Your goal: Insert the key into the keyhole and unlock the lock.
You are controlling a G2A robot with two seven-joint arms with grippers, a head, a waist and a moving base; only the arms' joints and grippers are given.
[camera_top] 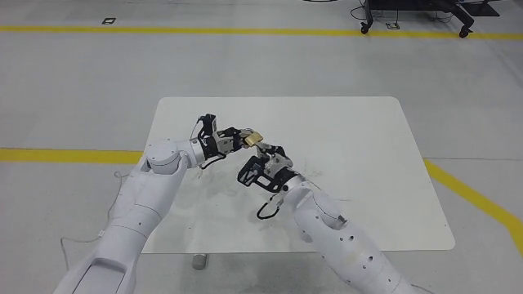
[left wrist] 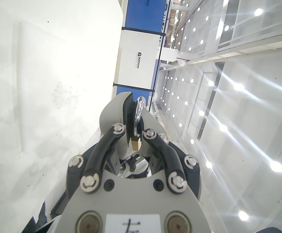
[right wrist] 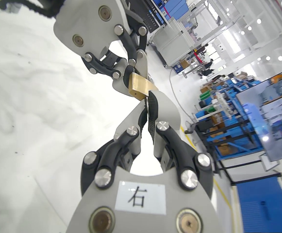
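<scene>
Centrally, the left gripper (camera_top: 243,140) clamped the padlock (camera_top: 252,139); at its lower right, the right gripper (camera_top: 262,153) pinched the key (right wrist: 146,103) against it.

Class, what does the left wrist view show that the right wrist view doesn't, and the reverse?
Left wrist view, not the right: the silver shackle pinched in the left gripper. Right wrist view, not the left: the right gripper shut on the key, which meets the end of the lock. Both: the lock's brass body, the left gripper holding it, the white table.
</scene>
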